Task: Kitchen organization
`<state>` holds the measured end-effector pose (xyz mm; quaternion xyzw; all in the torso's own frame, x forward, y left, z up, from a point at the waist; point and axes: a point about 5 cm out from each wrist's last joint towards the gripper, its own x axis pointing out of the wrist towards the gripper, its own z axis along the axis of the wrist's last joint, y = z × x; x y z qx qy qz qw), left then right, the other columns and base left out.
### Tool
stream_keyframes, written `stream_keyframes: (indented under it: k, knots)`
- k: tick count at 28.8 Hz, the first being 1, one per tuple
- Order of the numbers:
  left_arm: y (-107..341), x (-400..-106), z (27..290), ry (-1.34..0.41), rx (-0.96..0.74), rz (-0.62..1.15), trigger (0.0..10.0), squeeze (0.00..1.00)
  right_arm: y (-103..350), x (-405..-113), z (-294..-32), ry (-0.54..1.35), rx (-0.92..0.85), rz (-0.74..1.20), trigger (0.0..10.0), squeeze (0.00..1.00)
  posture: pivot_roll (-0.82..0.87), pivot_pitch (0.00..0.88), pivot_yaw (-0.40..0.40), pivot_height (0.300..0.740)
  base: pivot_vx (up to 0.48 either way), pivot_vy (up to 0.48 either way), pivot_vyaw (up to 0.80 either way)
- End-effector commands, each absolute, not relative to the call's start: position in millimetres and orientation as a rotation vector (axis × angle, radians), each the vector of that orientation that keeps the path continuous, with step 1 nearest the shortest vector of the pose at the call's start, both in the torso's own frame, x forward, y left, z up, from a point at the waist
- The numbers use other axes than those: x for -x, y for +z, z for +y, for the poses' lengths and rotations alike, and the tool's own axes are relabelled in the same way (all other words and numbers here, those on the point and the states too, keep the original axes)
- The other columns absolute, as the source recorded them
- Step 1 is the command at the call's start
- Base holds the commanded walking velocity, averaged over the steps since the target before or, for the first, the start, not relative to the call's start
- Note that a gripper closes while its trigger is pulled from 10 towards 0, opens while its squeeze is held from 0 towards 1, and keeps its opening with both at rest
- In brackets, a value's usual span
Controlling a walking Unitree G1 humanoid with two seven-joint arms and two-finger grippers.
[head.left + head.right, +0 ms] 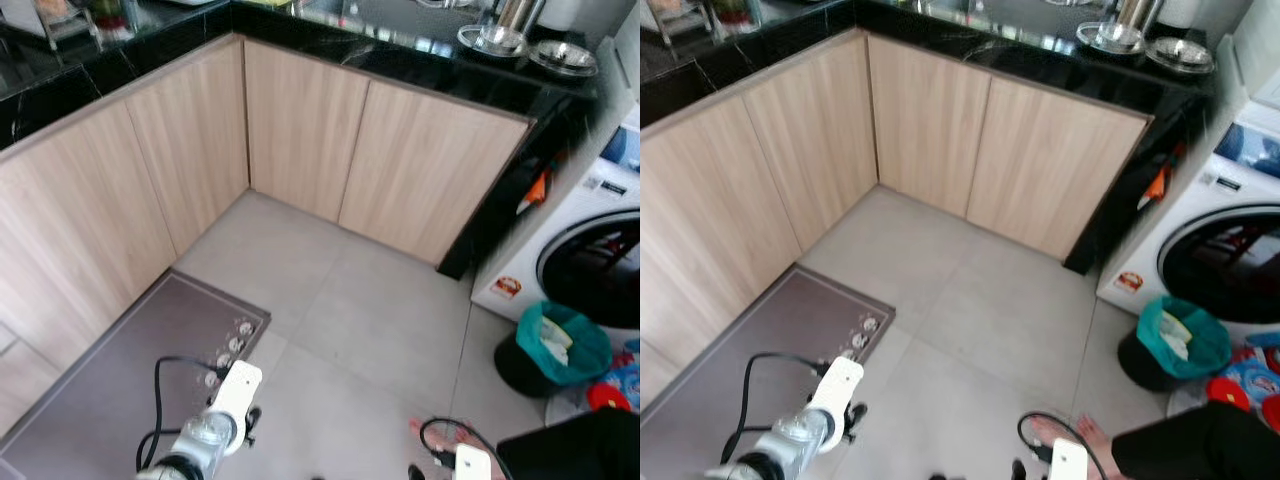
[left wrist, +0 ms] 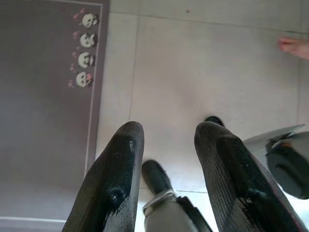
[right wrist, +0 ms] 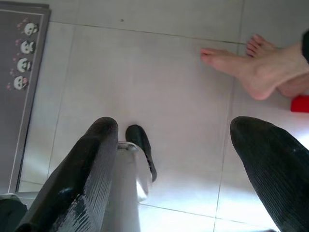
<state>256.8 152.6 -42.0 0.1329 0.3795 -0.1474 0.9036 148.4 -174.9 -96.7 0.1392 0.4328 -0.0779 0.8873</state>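
1. we stand in the corner of the kitchen and look down at the grey floor (image 1: 380,330), with the wooden cabinet doors (image 1: 300,130) all closed under the black countertop (image 1: 420,60).
2. our left gripper (image 2: 166,140) hangs above the floor near the grey mat (image 1: 120,390); its fingers are apart and hold nothing.
3. our right gripper (image 3: 174,145) also hangs low — its fingers are wide apart and empty, with a person's bare feet (image 3: 256,63) on the tiles beyond it.
4. the things to organize seem to be up on the countertop, like the metal bowls (image 1: 530,50) at its right end, well apart from both grippers.
5. we judge that the task is hardly begun — nothing is picked yet, so approach, grasp and placing all remain.
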Motion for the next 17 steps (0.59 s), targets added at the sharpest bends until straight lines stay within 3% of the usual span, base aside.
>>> stream_keyframes:
  k: [1,17]
  knots:
    - [-46.4,-251.6,151.4,-0.304,-0.27,0.814,10.0,0.0,-97.0,-146.2,-179.3,-0.183,-0.289,0.898,10.0,0.0,0.14,0.138,-0.128,0.74,0.0,0.0,0.0]
    - [-46.4,-251.7,150.0,-0.284,-0.259,0.805,10.0,0.0,-97.1,-146.2,-181.6,-0.183,-0.263,0.907,10.0,0.0,0.13,0.141,-0.132,0.74,0.0,0.0,0.0]
